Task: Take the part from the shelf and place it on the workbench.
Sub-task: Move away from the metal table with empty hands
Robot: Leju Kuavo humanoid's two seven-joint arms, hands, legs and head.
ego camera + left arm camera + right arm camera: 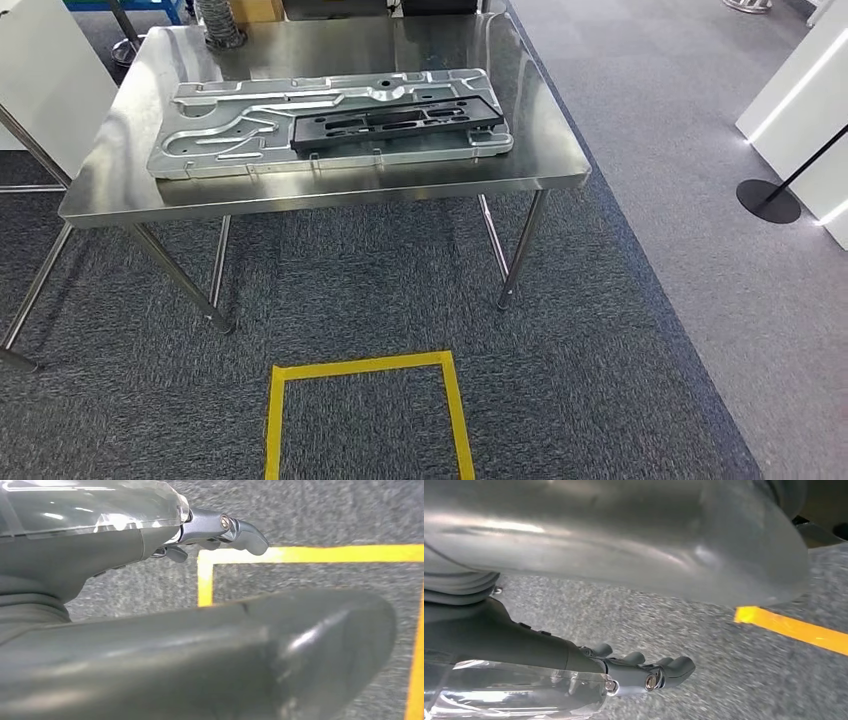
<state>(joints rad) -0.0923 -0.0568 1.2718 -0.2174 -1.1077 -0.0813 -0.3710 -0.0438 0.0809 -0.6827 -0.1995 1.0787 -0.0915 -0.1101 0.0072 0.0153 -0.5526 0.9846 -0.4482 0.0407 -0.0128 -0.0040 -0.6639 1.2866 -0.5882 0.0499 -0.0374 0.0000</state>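
Left hand [150, 625] hangs over grey carpet [310, 510], fingers [240, 530] apart from the thick thumb, nothing in it; yellow tape [300, 554] on the floor just beyond. Right hand [589, 645] same: fingers [669, 667] loosely extended, holding nothing, over carpet near a tape strip [794, 629]. Ahead, steel worktop [130, 190] carries a big silver stamped metal panel [240, 125] lying flat along its front edge, nearly spanning it. Black part [395, 122] lies flat on the panel's right half, toward the front right corner. Yellow tape square [365, 410] on the carpet in front of the table. Black stand base [768, 200] off to the right.
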